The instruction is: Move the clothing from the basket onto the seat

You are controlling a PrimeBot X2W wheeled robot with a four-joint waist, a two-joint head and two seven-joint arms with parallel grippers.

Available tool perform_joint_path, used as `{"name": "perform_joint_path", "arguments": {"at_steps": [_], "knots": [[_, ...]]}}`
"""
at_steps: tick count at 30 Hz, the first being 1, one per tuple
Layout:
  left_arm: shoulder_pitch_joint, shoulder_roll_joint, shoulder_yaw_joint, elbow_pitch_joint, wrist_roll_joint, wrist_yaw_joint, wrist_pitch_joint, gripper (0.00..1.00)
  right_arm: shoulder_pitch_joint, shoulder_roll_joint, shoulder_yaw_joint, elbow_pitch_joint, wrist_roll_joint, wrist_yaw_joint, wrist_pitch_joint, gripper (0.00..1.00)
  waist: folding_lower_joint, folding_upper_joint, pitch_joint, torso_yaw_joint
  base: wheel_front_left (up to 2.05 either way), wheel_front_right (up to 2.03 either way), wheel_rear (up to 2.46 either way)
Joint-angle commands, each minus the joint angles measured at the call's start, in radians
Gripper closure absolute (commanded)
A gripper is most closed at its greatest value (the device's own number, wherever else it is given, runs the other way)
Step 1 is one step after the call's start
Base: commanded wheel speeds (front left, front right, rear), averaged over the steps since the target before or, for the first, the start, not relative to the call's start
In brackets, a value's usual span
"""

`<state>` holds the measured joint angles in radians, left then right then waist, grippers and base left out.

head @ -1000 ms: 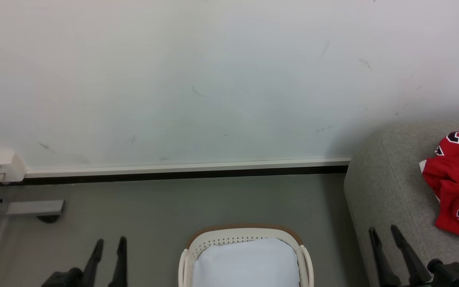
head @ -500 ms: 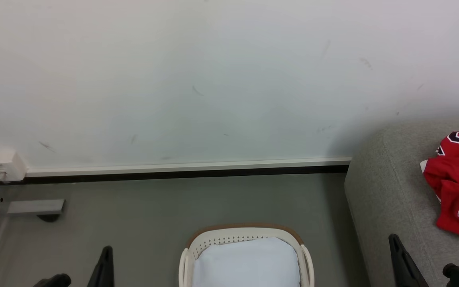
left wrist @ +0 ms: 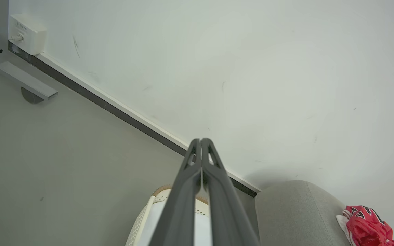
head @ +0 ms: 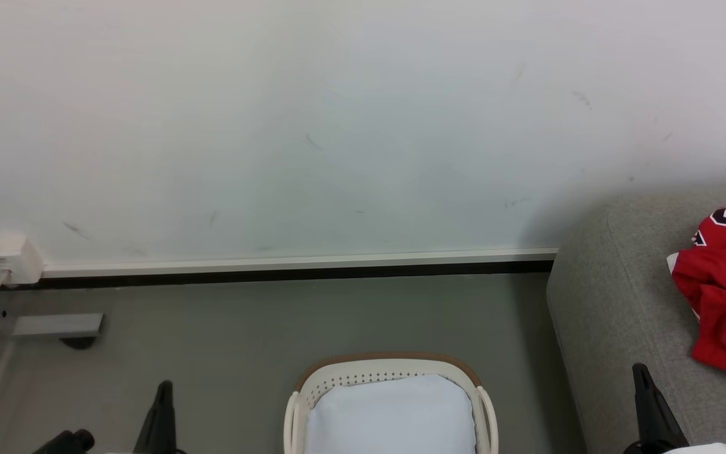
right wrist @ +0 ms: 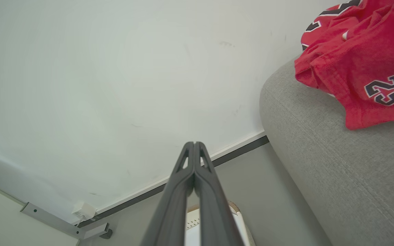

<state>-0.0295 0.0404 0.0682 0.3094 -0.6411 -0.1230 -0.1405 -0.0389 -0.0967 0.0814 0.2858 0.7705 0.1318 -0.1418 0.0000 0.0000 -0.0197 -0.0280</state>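
Nearest the camera, the left gripper [left wrist: 201, 140] and the right gripper [right wrist: 194, 143] each have their two dark fingers pressed together at the tips, with nothing between them. A second ago both sets of fingers stood apart; now each shows in the head view as a single dark blade, and the right one sits further out towards the picture's edge. Between them the basket [head: 388, 359] stands on the grey floor [head: 243, 328] where it was, with its plain white bottom bare. To the right, the clothing [head: 722, 284] lies crumpled on the seat [head: 609, 315], unmoved. Beyond runs the skirting [head: 300, 260], with the pale wall [head: 338, 126] above it.
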Motion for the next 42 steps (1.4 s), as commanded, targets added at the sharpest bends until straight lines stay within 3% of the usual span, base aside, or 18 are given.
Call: {"name": "perform_joint_path", "arguments": {"at_steps": [1, 42], "knots": [[-0.026, 0.007, 0.008, -0.019, -0.039, -0.002, 0.009, 1.0, -0.027, -0.002, -0.013, -0.018, 0.037, 0.0, 0.007, 1.0, 0.0, 0.0, 0.0, 0.0, 0.0, 0.0, 0.0], [-0.061, 0.011, 0.03, -0.048, -0.536, -0.001, 0.141, 1.0, -0.058, 0.018, -0.105, -0.028, 0.472, -0.001, 0.133, 1.0, 0.0, 0.0, 0.008, 0.012, 0.0, 0.0, 0.0]]}}
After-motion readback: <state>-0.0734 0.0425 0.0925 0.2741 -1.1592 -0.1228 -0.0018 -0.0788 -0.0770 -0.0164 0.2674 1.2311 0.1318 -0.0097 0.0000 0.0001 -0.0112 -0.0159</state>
